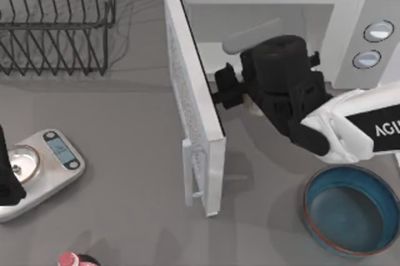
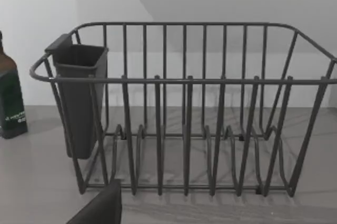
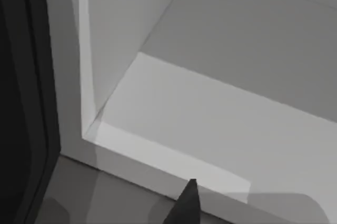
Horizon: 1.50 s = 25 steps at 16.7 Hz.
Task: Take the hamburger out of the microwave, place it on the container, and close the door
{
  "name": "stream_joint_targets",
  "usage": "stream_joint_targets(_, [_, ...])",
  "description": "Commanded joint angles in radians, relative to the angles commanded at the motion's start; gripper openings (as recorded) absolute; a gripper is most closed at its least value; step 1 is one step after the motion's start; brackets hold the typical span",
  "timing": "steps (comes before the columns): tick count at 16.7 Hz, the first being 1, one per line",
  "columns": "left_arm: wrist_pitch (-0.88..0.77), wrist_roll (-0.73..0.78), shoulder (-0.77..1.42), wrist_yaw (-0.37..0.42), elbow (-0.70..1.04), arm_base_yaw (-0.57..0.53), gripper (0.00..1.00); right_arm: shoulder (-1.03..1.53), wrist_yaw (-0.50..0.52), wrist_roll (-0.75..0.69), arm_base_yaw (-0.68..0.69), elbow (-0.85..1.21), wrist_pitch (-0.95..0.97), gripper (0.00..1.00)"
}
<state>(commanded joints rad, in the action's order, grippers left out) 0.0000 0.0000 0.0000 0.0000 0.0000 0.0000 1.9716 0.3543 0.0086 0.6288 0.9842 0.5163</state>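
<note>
Microwave [image 1: 350, 13] stands at the table's far right with its door [image 1: 195, 100] swung wide open, the panel's long axis running from the cavity's left edge toward the table's near side, bar handle [image 1: 197, 172] at the free end. My right gripper [image 1: 226, 88] sits at the cavity mouth just beside the door's inner face, and I cannot tell how far its fingers are spread or whether they grasp anything; a cream sliver beneath the wrist [image 1: 253, 108] may be the hamburger, mostly hidden. Container [image 1: 350, 206] lies near right, partly cut off, while my left arm [image 1: 7, 175] is parked at the left edge by the scale [image 1: 53, 160], facing the wire rack [image 2: 184, 108].
</note>
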Motion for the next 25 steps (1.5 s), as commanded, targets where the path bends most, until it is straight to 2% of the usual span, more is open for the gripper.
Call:
stream_joint_targets(3, [0.0,0.0,0.0,0.0,0.0,0.0,1.0,-0.031,-0.261,-0.253,-0.05,-0.001,-0.186,0.0])
stream_joint_targets(9, [0.0,0.0,0.0,0.0,0.0,0.0,1.0,-0.123,-0.832,-0.888,-0.225,-0.04,-0.652,0.0])
stream_joint_targets(13, [0.0,0.0,0.0,0.0,0.0,0.0,1.0,-0.184,-1.117,-1.273,-0.37,-0.097,-0.96,0.0])
stream_joint_targets(15, [0.0,0.0,0.0,0.0,0.0,0.0,1.0,-0.207,-1.205,-1.418,-0.437,-0.124,-1.088,0.0])
stream_joint_targets(18, [0.0,0.0,0.0,0.0,0.0,0.0,1.0,-0.23,-1.273,-1.556,-0.514,-0.152,-1.221,0.0])
stream_joint_targets(25, [0.0,0.0,0.0,0.0,0.0,0.0,1.0,-0.231,-1.286,-1.595,-0.535,-0.156,-1.262,0.0])
